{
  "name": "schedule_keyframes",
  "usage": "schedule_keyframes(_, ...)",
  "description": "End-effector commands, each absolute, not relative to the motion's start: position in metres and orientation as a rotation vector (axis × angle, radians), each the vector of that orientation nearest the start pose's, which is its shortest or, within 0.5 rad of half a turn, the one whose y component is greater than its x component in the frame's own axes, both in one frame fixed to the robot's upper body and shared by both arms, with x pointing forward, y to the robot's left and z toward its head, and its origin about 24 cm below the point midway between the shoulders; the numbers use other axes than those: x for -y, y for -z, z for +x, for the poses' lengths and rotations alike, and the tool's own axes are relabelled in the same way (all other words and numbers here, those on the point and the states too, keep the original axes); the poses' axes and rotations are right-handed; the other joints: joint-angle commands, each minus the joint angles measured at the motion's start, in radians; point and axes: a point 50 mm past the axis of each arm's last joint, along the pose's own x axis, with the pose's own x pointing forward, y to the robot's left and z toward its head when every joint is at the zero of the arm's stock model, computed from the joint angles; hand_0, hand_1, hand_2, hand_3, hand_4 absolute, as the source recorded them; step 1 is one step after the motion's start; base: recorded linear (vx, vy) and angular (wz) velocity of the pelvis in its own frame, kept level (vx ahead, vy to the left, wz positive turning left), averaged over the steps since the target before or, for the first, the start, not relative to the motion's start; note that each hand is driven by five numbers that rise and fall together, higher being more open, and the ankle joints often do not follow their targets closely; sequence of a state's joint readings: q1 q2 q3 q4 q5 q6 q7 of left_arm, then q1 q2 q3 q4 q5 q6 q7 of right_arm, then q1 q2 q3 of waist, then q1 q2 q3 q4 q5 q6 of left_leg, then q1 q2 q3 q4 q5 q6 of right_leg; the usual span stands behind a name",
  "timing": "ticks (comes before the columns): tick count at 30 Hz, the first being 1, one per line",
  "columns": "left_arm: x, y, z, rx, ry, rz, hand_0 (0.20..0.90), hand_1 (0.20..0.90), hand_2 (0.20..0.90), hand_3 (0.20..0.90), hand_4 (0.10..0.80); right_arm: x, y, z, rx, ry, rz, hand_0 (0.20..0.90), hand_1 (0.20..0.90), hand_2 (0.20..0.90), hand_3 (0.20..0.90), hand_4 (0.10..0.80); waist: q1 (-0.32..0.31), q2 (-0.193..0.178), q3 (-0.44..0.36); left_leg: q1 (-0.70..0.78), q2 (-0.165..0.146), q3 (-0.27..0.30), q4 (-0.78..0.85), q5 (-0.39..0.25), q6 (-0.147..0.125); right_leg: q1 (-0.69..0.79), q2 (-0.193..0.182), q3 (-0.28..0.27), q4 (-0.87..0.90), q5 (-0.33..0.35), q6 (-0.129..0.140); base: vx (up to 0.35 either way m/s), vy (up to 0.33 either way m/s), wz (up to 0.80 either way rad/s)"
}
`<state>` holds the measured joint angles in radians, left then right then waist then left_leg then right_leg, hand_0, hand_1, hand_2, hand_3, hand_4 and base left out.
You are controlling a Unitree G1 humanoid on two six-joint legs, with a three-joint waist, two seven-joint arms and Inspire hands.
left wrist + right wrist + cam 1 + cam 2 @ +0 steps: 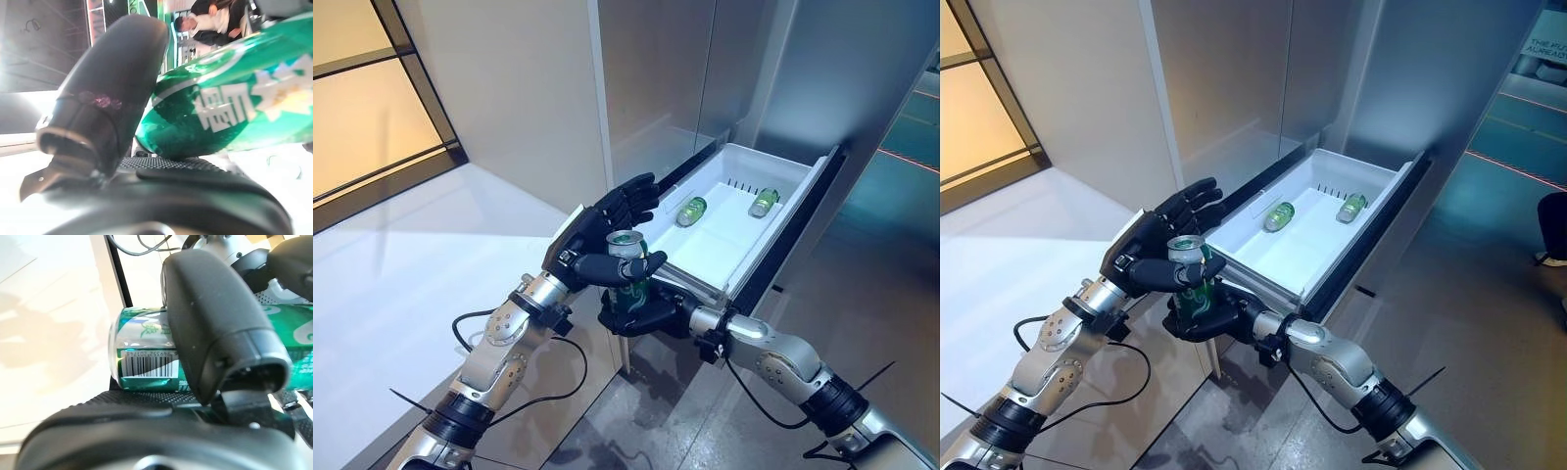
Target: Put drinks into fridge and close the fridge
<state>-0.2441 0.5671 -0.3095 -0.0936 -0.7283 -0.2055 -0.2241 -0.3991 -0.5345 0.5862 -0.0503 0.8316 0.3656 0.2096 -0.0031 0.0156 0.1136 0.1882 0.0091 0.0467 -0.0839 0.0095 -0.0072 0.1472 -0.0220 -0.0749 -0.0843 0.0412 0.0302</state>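
can (628, 284): upright, just outside drawer's near corner; gripped low by right robot hand (641, 311)
left robot hand (602, 240): fingers straight, thumb across can top
drawer (781, 171): pulled out w/ two cans lying inside
tip: free left thumb before lifting can over front rim; lay it in bare near part

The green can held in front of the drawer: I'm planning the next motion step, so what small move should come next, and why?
Probably carry the green can forward over the open drawer's white floor. The right hand grips its lower body while the left hand rests its thumb across the top, fingers straight. It stands upright just short of the near rim; two other cans lie farther back, leaving the near floor free.
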Motion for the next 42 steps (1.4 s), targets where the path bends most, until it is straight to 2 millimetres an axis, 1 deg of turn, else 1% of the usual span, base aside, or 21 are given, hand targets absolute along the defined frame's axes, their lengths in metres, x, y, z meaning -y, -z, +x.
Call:
schedule_keyframes(1, -0.140, -0.209, 0.283, 0.717, 0.601, -0.211, 0.900, 0.900, 0.900, 0.900, 0.800, 0.056, -0.199, 0.283, 0.242, -0.979, 0.182, 0.300, 0.300, 0.300, 0.200, 0.100, -0.010, -0.017, -0.066, -0.027, -0.063, -0.051, 0.050, -0.070, 0.038, -0.019, 0.024, -0.026, 0.131, -0.136, 0.012, 0.000, 0.000, 0.00)
schedule_keyframes(4, -0.142, -0.207, 0.282, 0.726, 0.563, -0.252, 0.900, 0.900, 0.900, 0.900, 0.800, 0.064, -0.211, 0.286, 0.308, -0.907, 0.172, 0.300, 0.300, 0.300, 0.200, 0.100, -0.009, -0.020, -0.064, -0.030, -0.063, -0.056, 0.057, -0.073, 0.037, -0.019, 0.024, -0.029, 0.138, -0.140, 0.010, 0.000, 0.000, 0.00)
schedule_keyframes(7, -0.146, -0.206, 0.280, 0.740, 0.522, -0.300, 0.900, 0.900, 0.900, 0.900, 0.800, 0.079, -0.224, 0.295, 0.373, -0.755, 0.142, 0.300, 0.300, 0.300, 0.200, 0.100, -0.005, -0.023, -0.060, -0.032, -0.063, -0.063, 0.061, -0.076, 0.037, -0.021, 0.024, -0.035, 0.152, -0.149, 0.008, 0.000, 0.000, 0.00)
schedule_keyframes(10, -0.147, -0.206, 0.279, 0.742, 0.506, -0.306, 0.900, 0.900, 0.900, 0.900, 0.800, 0.088, -0.228, 0.300, 0.393, -0.681, 0.126, 0.300, 0.300, 0.300, 0.200, 0.100, -0.002, -0.025, -0.057, -0.033, -0.064, -0.068, 0.063, -0.077, 0.039, -0.022, 0.025, -0.038, 0.161, -0.154, 0.005, 0.000, 0.000, 0.00)
schedule_keyframes(12, -0.150, -0.203, 0.278, 0.742, 0.481, -0.302, 0.900, 0.900, 0.900, 0.900, 0.800, 0.099, -0.231, 0.306, 0.414, -0.585, 0.103, 0.300, 0.300, 0.300, 0.200, 0.100, 0.004, -0.028, -0.052, -0.032, -0.066, -0.075, 0.065, -0.080, 0.040, -0.023, 0.024, -0.045, 0.170, -0.159, 0.002, 0.010, 0.002, 0.02)
schedule_keyframes(13, -0.150, -0.203, 0.278, 0.741, 0.480, -0.302, 0.900, 0.900, 0.900, 0.900, 0.800, 0.100, -0.231, 0.307, 0.414, -0.580, 0.102, 0.300, 0.300, 0.300, 0.200, 0.100, 0.004, -0.028, -0.052, -0.032, -0.066, -0.076, 0.066, -0.081, 0.041, -0.023, 0.024, -0.045, 0.171, -0.159, 0.002, 0.022, 0.007, 0.07)
schedule_keyframes(20, -0.150, -0.191, 0.276, 0.694, 0.492, -0.324, 0.900, 0.900, 0.900, 0.900, 0.800, 0.140, -0.240, 0.334, 0.425, -0.293, 0.087, 0.300, 0.300, 0.300, 0.200, 0.100, 0.030, -0.037, -0.042, -0.028, -0.074, -0.104, 0.070, -0.085, 0.042, -0.014, 0.021, -0.077, 0.186, -0.169, -0.005, 0.037, 0.021, 0.11)
schedule_keyframes(22, -0.147, -0.186, 0.277, 0.651, 0.523, -0.338, 0.900, 0.900, 0.900, 0.900, 0.800, 0.154, -0.244, 0.343, 0.413, -0.210, 0.091, 0.300, 0.300, 0.300, 0.200, 0.100, 0.041, -0.038, -0.042, -0.028, -0.075, -0.111, 0.069, -0.085, 0.041, -0.013, 0.019, -0.086, 0.188, -0.171, -0.005, 0.040, 0.032, 0.19)
schedule_keyframes(23, -0.143, -0.179, 0.278, 0.596, 0.566, -0.370, 0.900, 0.900, 0.900, 0.900, 0.800, 0.168, -0.248, 0.349, 0.409, -0.144, 0.083, 0.300, 0.300, 0.300, 0.200, 0.100, 0.050, -0.038, -0.040, -0.028, -0.078, -0.117, 0.070, -0.086, 0.040, -0.011, 0.017, -0.093, 0.189, -0.172, -0.004, 0.030, 0.024, 0.22)
schedule_keyframes(24, -0.143, -0.179, 0.278, 0.596, 0.567, -0.371, 0.900, 0.900, 0.900, 0.900, 0.800, 0.168, -0.249, 0.349, 0.410, -0.144, 0.083, 0.300, 0.300, 0.300, 0.200, 0.100, 0.050, -0.038, -0.039, -0.028, -0.078, -0.117, 0.070, -0.086, 0.040, -0.011, 0.017, -0.093, 0.189, -0.172, -0.004, 0.038, 0.026, 0.18)
schedule_keyframes(28, -0.122, -0.150, 0.275, 0.380, 0.747, -0.551, 0.900, 0.900, 0.900, 0.900, 0.800, 0.203, -0.260, 0.363, 0.392, -0.004, 0.054, 0.300, 0.300, 0.300, 0.200, 0.100, 0.071, -0.035, -0.032, -0.031, -0.082, -0.132, 0.073, -0.087, 0.038, -0.010, 0.011, -0.107, 0.191, -0.172, -0.003, 0.040, 0.026, 0.23)
schedule_keyframes(29, -0.116, -0.141, 0.273, 0.307, 0.788, -0.620, 0.900, 0.900, 0.900, 0.900, 0.800, 0.212, -0.263, 0.365, 0.391, 0.025, 0.034, 0.300, 0.300, 0.300, 0.200, 0.100, 0.076, -0.034, -0.029, -0.033, -0.082, -0.135, 0.076, -0.087, 0.038, -0.010, 0.010, -0.110, 0.193, -0.172, -0.004, 0.050, 0.027, 0.07)
schedule_keyframes(31, -0.106, -0.127, 0.266, 0.214, 0.857, -0.658, 0.900, 0.900, 0.900, 0.900, 0.800, 0.225, -0.267, 0.368, 0.391, 0.074, 0.006, 0.300, 0.300, 0.300, 0.200, 0.100, 0.086, -0.032, -0.023, -0.036, -0.084, -0.139, 0.080, -0.088, 0.037, -0.012, 0.006, -0.118, 0.198, -0.172, -0.005, 0.055, 0.023, 0.15)
schedule_keyframes(32, -0.098, -0.116, 0.260, 0.142, 0.902, -0.686, 0.900, 0.900, 0.900, 0.900, 0.800, 0.235, -0.271, 0.371, 0.388, 0.107, -0.014, 0.300, 0.300, 0.300, 0.200, 0.100, 0.092, -0.032, -0.019, -0.038, -0.086, -0.142, 0.084, -0.089, 0.037, -0.012, 0.003, -0.123, 0.200, -0.171, -0.005, 0.093, 0.014, 0.26)
schedule_keyframes(33, -0.092, -0.102, 0.253, 0.071, 0.933, -0.690, 0.900, 0.900, 0.900, 0.900, 0.800, 0.244, -0.273, 0.373, 0.381, 0.136, -0.030, 0.300, 0.300, 0.300, 0.200, 0.100, 0.098, -0.032, -0.016, -0.032, -0.086, -0.145, 0.082, -0.097, 0.036, -0.007, 0.002, -0.125, 0.202, -0.181, -0.004, 0.098, 0.015, 0.27)
schedule_keyframes(35, -0.085, -0.086, 0.242, -0.024, 0.980, -0.686, 0.900, 0.900, 0.900, 0.900, 0.800, 0.258, -0.278, 0.375, 0.369, 0.181, -0.067, 0.300, 0.300, 0.300, 0.200, 0.100, 0.107, -0.031, -0.006, -0.034, -0.088, -0.149, 0.085, -0.097, 0.035, -0.007, -0.001, -0.132, 0.204, -0.182, -0.002, 0.067, 0.014, 0.24)
schedule_keyframes(36, -0.083, -0.074, 0.234, -0.078, 1.007, -0.670, 0.900, 0.900, 0.900, 0.900, 0.800, 0.268, -0.279, 0.376, 0.355, 0.209, -0.099, 0.300, 0.300, 0.300, 0.200, 0.100, 0.113, -0.029, 0.000, -0.039, -0.089, -0.149, 0.088, -0.096, 0.034, -0.009, -0.004, -0.136, 0.206, -0.181, -0.002, 0.030, 0.016, 0.19)
schedule_keyframes(37, -0.082, -0.069, 0.231, -0.103, 1.017, -0.667, 0.900, 0.900, 0.900, 0.900, 0.800, 0.273, -0.280, 0.376, 0.349, 0.224, -0.113, 0.300, 0.300, 0.300, 0.200, 0.100, 0.116, -0.028, 0.002, -0.042, -0.089, -0.150, 0.089, -0.095, 0.033, -0.010, -0.005, -0.138, 0.206, -0.181, -0.002, 0.017, 0.018, 0.09)
schedule_keyframes(38, -0.080, -0.059, 0.224, -0.166, 1.032, -0.656, 0.900, 0.900, 0.900, 0.900, 0.800, 0.282, -0.282, 0.377, 0.329, 0.258, -0.147, 0.300, 0.300, 0.300, 0.200, 0.100, 0.124, -0.026, 0.008, -0.049, -0.089, -0.151, 0.091, -0.093, 0.032, -0.013, -0.007, -0.143, 0.207, -0.180, -0.001, 0.000, 0.000, 0.00)
schedule_keyframes(39, -0.080, -0.058, 0.223, -0.170, 1.035, -0.651, 0.900, 0.900, 0.900, 0.900, 0.800, 0.284, -0.282, 0.377, 0.326, 0.262, -0.152, 0.300, 0.300, 0.300, 0.200, 0.100, 0.124, -0.025, 0.008, -0.051, -0.089, -0.151, 0.092, -0.093, 0.031, -0.014, -0.008, -0.144, 0.207, -0.180, -0.001, 0.010, 0.014, 0.06)
schedule_keyframes(42, -0.081, -0.036, 0.208, -0.296, 1.051, -0.595, 0.900, 0.900, 0.900, 0.900, 0.800, 0.301, -0.283, 0.377, 0.274, 0.328, -0.243, 0.300, 0.300, 0.300, 0.200, 0.100, 0.138, -0.016, 0.028, -0.075, -0.089, -0.153, 0.103, -0.086, 0.030, -0.033, -0.014, -0.152, 0.217, -0.179, -0.001, -0.013, 0.015, 0.20)
